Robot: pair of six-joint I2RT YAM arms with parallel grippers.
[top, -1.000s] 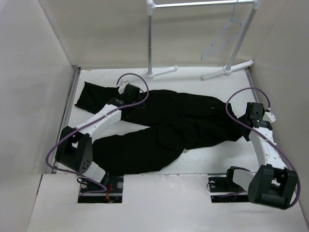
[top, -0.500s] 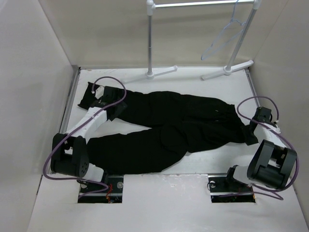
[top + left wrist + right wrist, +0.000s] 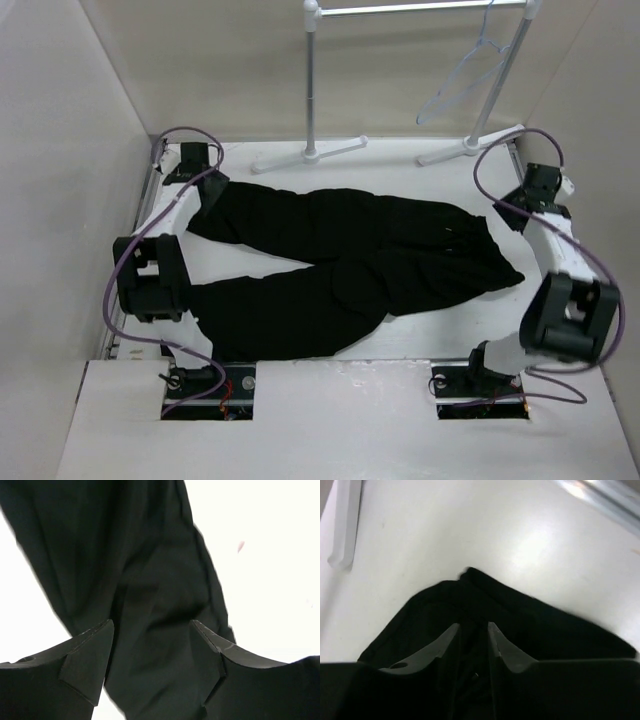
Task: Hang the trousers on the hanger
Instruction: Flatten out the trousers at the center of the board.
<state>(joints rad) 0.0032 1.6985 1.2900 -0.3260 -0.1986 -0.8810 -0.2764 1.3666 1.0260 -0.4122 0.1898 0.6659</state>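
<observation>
The left gripper (image 3: 205, 180) hovers over the cuff end of the upper leg of the trousers (image 3: 350, 250). In its wrist view the left gripper (image 3: 150, 625) has its fingers spread wide with nothing between them. The black leg of the trousers (image 3: 150, 555) lies directly below and runs on ahead of the tips.

From there the garment stretches across the table (image 3: 440, 325) toward the right gripper (image 3: 540, 190), with the waist end nearest that gripper. In its own camera the right gripper (image 3: 472, 626) has its fingers drawn almost together, leaving only a narrow dark slot. A peaked fold of the trousers (image 3: 520, 615) sits just past the tips. Whether any cloth is caught in the slot, I cannot tell.

The hanger (image 3: 452, 82) hangs from the rail of the garment rack (image 3: 313, 80), above and well beyond the right gripper.

The task looks barely begun. The trousers lie spread flat, nothing is draped, and the hanger is bare. As I judge it, gathering the cloth, lifting it and feeding it over the hanger are all left to do.

The count is one pair of trousers, one hanger, one rack and two grippers.
</observation>
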